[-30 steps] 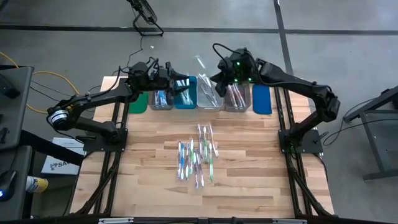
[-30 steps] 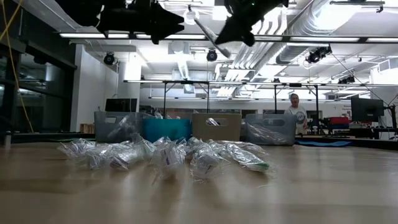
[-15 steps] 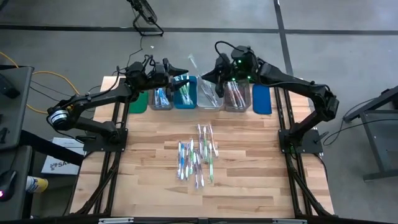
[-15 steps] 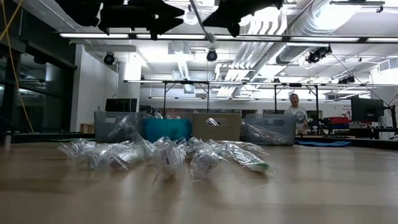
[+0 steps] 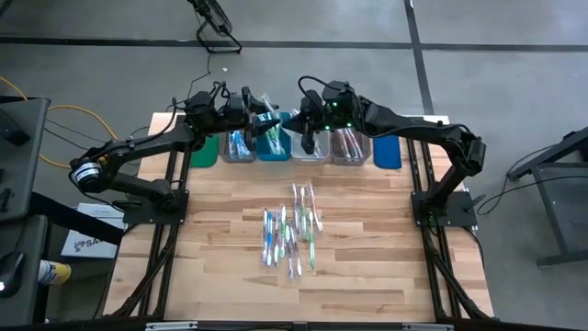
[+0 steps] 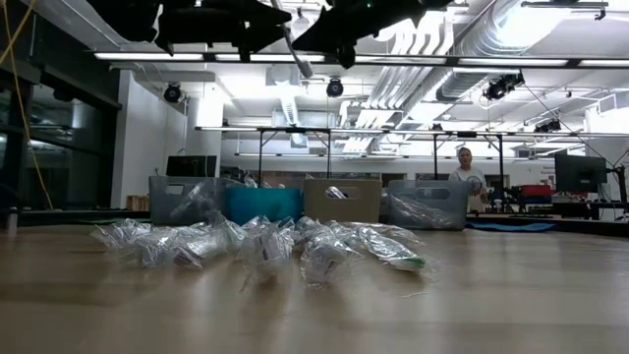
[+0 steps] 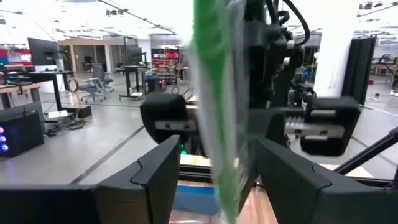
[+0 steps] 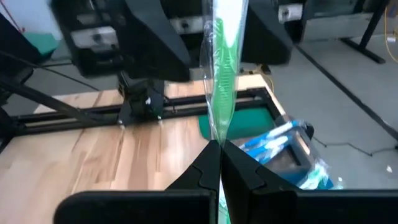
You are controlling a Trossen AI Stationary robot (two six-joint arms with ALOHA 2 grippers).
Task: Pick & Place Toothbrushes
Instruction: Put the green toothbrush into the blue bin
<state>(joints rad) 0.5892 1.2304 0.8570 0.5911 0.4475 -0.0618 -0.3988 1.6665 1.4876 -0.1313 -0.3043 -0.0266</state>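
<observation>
I am partway through: several bins [image 5: 274, 145] along the far edge of the table [image 5: 220, 276] already hold wrapped toothbrushes, as the right wrist view shows for the grey bin [image 8: 298, 152] with blue ones in it, while the flat green mat [image 8: 239, 124] beside it looks bare as far as I can see. A good pile [image 5: 292, 230] of wrapped toothbrushes lies mid-table, well apart from both my grippers, so by my reckoning most of the sorting is left. Right now I am handing one over in the air above the bin row. My right gripper [image 8: 219, 163] is pinched shut on the lower end of a green toothbrush [image 8: 222, 68] in its clear wrapper, which stands up from my fingertips. My left gripper [image 7: 214, 171] has its fingers [image 7: 146, 177] part open, one on each side of that same toothbrush [image 7: 216, 112], which passes between them without either finger clearly touching it. From above, the two grippers meet nearly tip to tip over the teal bin, left gripper [image 5: 266, 118] and right gripper [image 5: 296, 119] just beside one another. I judge the next thing is for my left fingers to close on the wrapper before my right lets go; the green mat lies by my left wrist.
</observation>
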